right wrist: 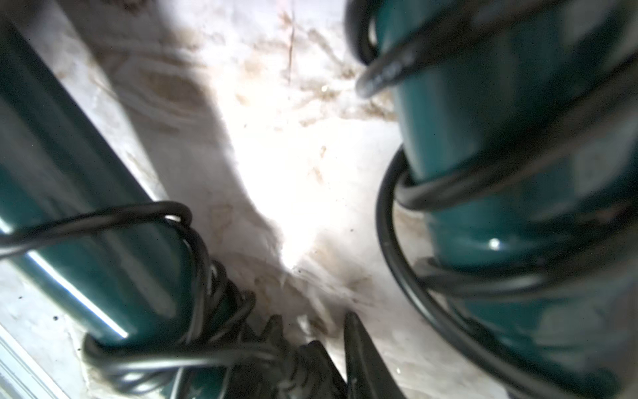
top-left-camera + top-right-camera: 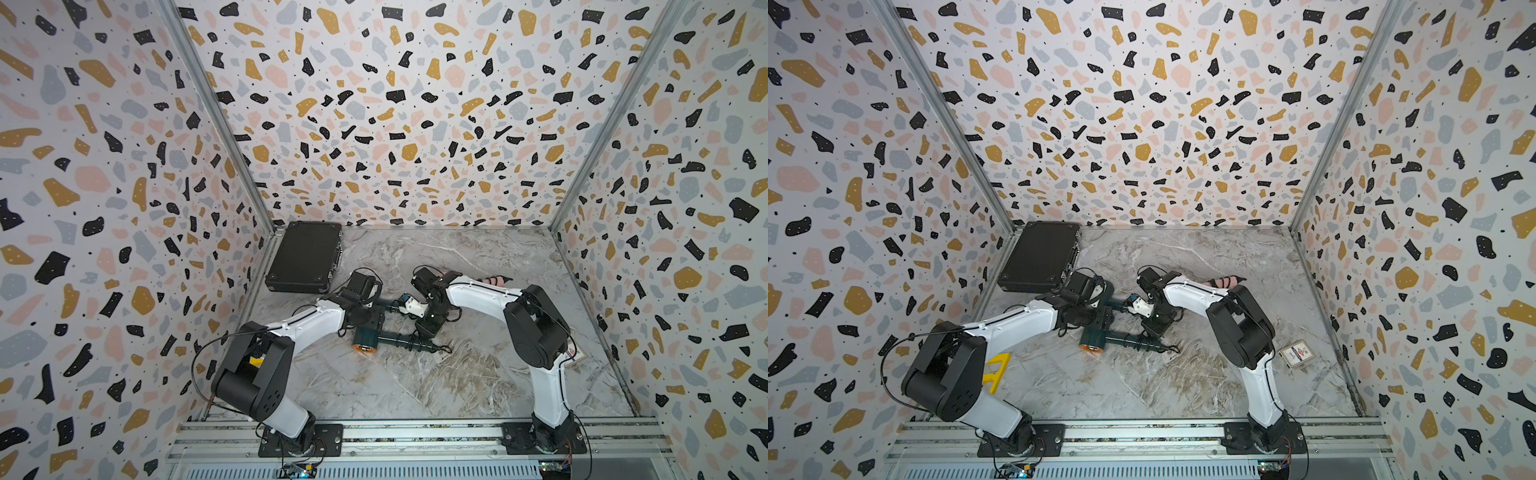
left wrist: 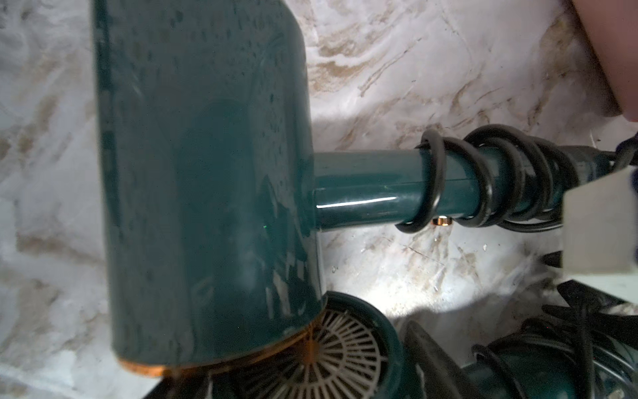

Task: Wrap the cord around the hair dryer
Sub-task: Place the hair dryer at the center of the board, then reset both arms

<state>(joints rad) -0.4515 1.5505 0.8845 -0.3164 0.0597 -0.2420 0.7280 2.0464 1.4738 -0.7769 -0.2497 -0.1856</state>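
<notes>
A marble table (image 2: 415, 386) is carrying two white-and-black arms, both reaching in toward its middle. A black case (image 2: 305, 257) is lying at the back, on the left arm's side.

The front hair dryer (image 2: 366, 341), teal, is lying on its side near the middle of the table. Its copper-rimmed mouth is facing the arm bases and its handle is pointing toward the right arm. The cord (image 2: 409, 343) is looping around the far end of that handle in several black coils, with a short tail trailing on the marble.

Just behind it, a rear hair dryer (image 2: 388, 307) is showing part of its body and its handle between the two grippers, with a white part of the right gripper sitting at the handle's end.

The left gripper (image 2: 371, 316) is hanging over the rear dryer's body, and I cannot tell how its jaws are standing. The right gripper (image 2: 428, 326) is pointing down beside the coiled handle end. Only one dark finger (image 1: 362, 359) is showing in the right wrist view, so I cannot tell its state either.
</notes>
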